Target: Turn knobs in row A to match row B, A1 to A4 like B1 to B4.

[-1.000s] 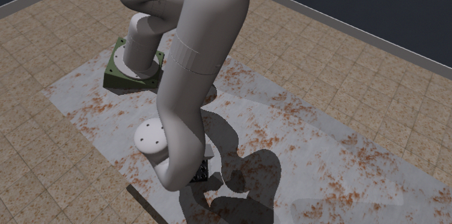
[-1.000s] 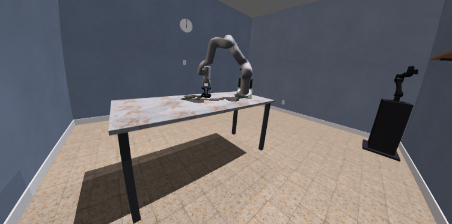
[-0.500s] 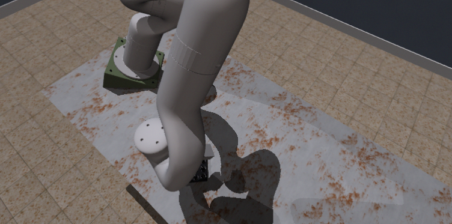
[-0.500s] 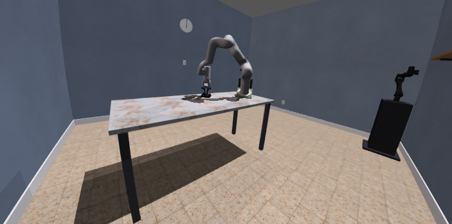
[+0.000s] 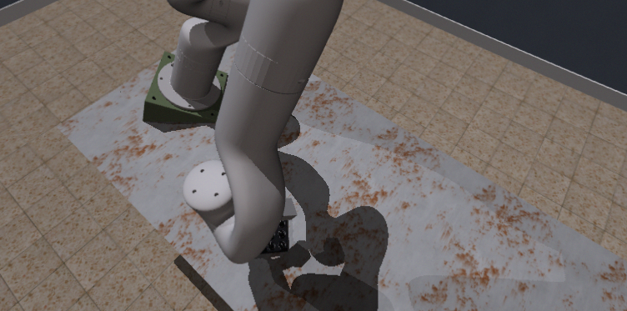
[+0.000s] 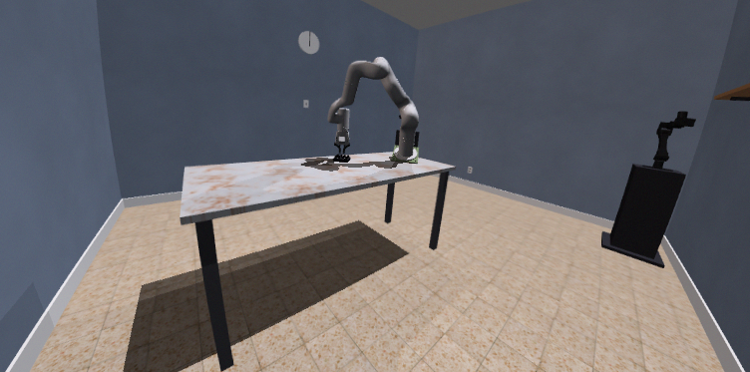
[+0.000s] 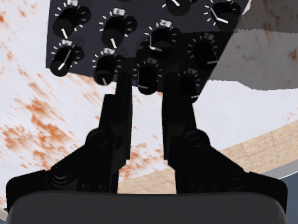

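Observation:
The black knob box [image 5: 277,238] [image 6: 342,159] [image 7: 136,11] stands on the table [image 5: 438,221] [image 6: 251,186]. In the top view the arm hides most of it. The wrist view shows several of its knobs with white lines; which rows they are I cannot tell. My gripper [image 7: 147,91] [image 6: 341,154] points straight down at the box's near edge. Its two dark fingers straddle a knob [image 7: 148,70] in the nearest row, standing slightly apart from its sides. The fingers are open a little and hold nothing.
The arm's green base plate [image 5: 184,111] [image 6: 405,158] is bolted to the table behind the box. The table's edge runs close to the box in the top view. A black stand with a small robot arm is on the floor far to the right.

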Motion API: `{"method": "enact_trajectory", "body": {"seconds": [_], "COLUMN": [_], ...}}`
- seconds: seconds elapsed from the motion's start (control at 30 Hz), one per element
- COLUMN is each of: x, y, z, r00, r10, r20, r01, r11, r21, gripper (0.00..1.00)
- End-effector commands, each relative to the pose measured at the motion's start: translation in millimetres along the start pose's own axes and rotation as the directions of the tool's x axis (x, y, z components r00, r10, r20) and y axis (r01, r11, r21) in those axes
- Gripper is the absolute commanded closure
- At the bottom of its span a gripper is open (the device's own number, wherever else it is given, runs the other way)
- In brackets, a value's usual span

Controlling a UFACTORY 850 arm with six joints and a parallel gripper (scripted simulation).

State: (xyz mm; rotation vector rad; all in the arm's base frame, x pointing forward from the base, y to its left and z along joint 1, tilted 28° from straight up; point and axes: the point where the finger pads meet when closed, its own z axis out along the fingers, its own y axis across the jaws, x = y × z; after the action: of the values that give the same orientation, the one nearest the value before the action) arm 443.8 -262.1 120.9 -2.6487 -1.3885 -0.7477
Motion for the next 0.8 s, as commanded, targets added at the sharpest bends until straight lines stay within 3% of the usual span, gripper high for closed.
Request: {"method": "enact_trajectory", "body": {"seconds": [0.0,0.3,0.77], "x": [0,0,0], "y": [1,1,1], "z": [-12,-24,-25], "r00": [1.000,1.000,1.000], "r10": [0.000,0.000,0.000], "r20": [0.000,0.000,0.000], "r01": [0.000,0.000,0.000], "r11": [1.000,1.000,1.000], "r21": [-0.001,-0.001,-0.001], "gripper": [0.81,0.81,0.81]}}
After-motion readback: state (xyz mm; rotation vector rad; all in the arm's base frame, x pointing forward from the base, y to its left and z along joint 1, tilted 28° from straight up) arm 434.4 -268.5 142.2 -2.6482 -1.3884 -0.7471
